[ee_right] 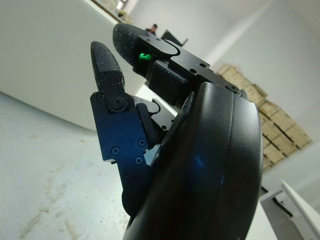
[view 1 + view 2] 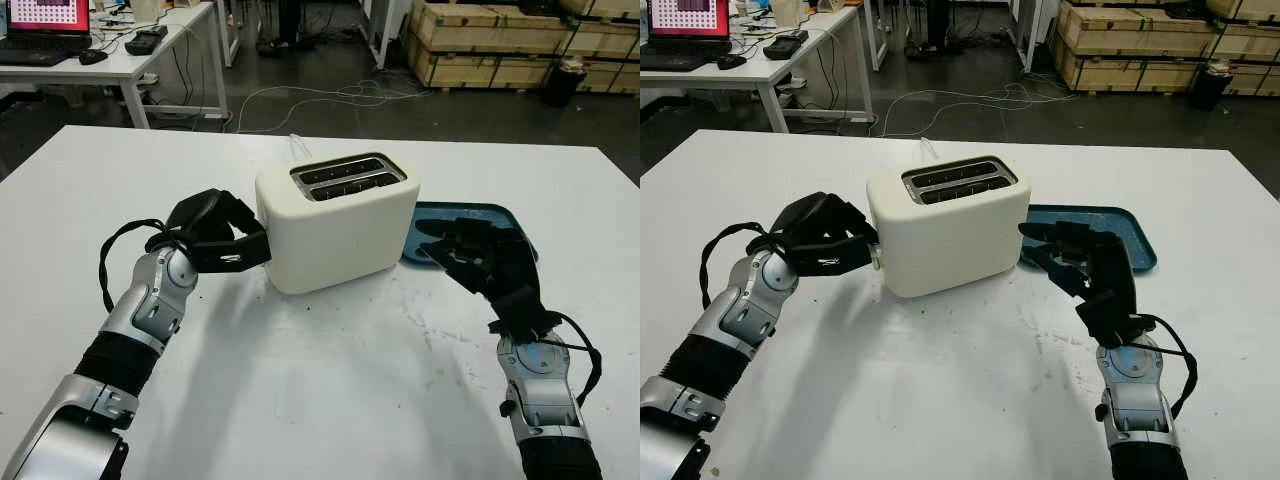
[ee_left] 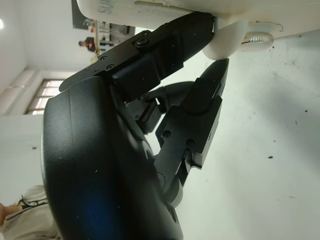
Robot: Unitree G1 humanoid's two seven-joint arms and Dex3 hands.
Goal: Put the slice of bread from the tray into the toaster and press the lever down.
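Note:
A cream two-slot toaster (image 2: 335, 235) stands mid-table, its slots dark; whether bread sits inside I cannot tell. My left hand (image 2: 235, 245) is at the toaster's left end. In the left wrist view its fingers (image 3: 200, 107) close above and below the white lever knob (image 3: 227, 42), low on that end near the table. The blue tray (image 2: 1130, 235) lies right of the toaster, and its visible part is bare. My right hand (image 2: 1055, 250) is open, holds nothing, and hovers over the tray's near left corner beside the toaster's right end.
The toaster's white cord (image 2: 297, 148) runs off behind it. The white table (image 2: 330, 380) has wide free room in front. Beyond its far edge stand a desk with a laptop (image 2: 45, 30) at back left and wooden crates (image 2: 500, 40) at back right.

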